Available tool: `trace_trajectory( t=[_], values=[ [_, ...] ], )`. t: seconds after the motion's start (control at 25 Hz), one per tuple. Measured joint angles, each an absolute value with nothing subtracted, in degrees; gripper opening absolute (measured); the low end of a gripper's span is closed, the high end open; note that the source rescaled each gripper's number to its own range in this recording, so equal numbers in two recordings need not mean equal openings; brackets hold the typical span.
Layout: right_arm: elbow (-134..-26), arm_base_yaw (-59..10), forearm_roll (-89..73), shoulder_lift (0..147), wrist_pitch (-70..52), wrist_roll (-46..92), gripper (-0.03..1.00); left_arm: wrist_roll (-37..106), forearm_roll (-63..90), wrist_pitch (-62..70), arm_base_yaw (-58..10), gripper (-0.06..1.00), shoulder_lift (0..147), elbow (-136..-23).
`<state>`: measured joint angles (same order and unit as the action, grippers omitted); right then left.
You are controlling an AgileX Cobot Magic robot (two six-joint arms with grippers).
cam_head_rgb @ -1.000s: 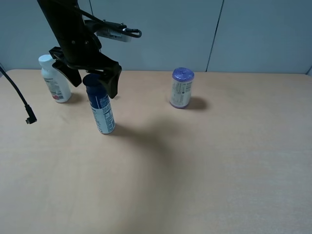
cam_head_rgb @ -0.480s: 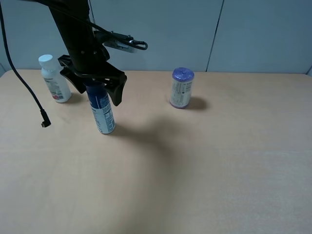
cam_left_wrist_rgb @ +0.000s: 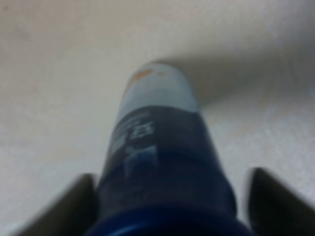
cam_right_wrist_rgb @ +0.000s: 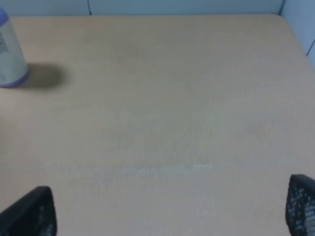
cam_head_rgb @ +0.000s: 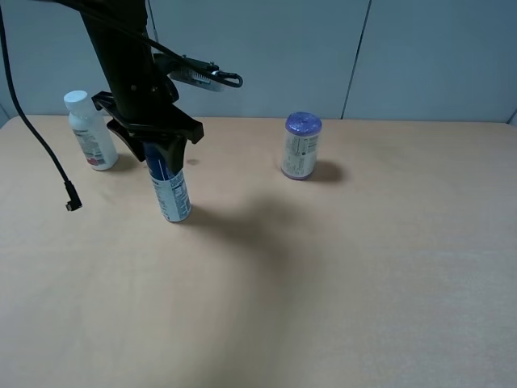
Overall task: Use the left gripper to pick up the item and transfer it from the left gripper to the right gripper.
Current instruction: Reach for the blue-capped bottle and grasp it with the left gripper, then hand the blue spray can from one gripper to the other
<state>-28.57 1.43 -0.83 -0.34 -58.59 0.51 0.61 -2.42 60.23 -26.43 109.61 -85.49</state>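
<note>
Pinching the slim bottle (cam_head_rgb: pixel 172 194) by its dark blue cap is the left gripper (cam_head_rgb: pixel 157 152). It stands upright, label white-and-blue. The right gripper (cam_right_wrist_rgb: pixel 170 216) is spread wide.

Between the bottle (cam_head_rgb: pixel 90 133) and the container (cam_head_rgb: pixel 301 147) stands the item (cam_head_rgb: pixel 170 192).

Left tool (cam_head_rgb: pixel 164 152) clamped, right tool (cam_right_wrist_rgb: pixel 167 209) — gaping

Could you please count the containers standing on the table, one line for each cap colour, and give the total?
Tall bottle with dark blue cap: 1
White bottle with white cap: 1
Short container with purple top: 1
Total: 3
</note>
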Motion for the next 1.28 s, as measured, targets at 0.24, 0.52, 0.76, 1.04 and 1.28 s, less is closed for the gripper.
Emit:
trace_trajectory(
  t=[0.24,0.52,0.76,1.04,1.28],
  values=[
    [-28.6,1.4,-0.8,-0.3,-58.6,0.5,1.0,0.7,-3.1,61.0,-26.4,0.01,109.6,-85.5],
    [-28.6,1.4,-0.8,-0.3,-58.6,0.5,1.0,0.7,-3.1,60.9,-26.4,0.01,109.6,-85.5],
    [-28.6,1.4,-0.8,-0.3,-58.6,0.5,1.0,0.0,-3.2,61.5,-26.4,0.01,109.4,-86.7],
    [-28.6,1.4,-0.8,-0.3,-58.6,0.5,1.0,-1.5,-3.4,65.9,-26.4,0.01,107.0,-91.4],
    [-28.6,1.4,-0.8,-0.3,-58.6,0.5,1.0,-1.3,2.0,66.7,-26.4,0.01,104.2,-92.0]
  ],
)
